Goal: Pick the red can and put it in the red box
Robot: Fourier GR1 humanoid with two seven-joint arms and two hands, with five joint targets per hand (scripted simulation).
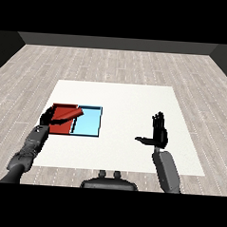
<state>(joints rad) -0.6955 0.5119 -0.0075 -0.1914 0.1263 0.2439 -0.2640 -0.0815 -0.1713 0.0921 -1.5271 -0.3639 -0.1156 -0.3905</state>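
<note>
Our left hand [49, 117] sits at the red tray [63, 113], which lies flat beside the light blue tray [88, 121]; we cannot tell its fingers. Our right hand [158, 133] hovers over the white table [125, 102], fingers straight, thumb spread. We can see the red can.

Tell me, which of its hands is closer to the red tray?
The left hand: it sits over the red tray's left edge. The right hand is raised, fingers straight, far to the tray's right.

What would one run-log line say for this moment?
left hand: over red tray, red can there | right hand: open, empty | light blue tray: empty
</note>
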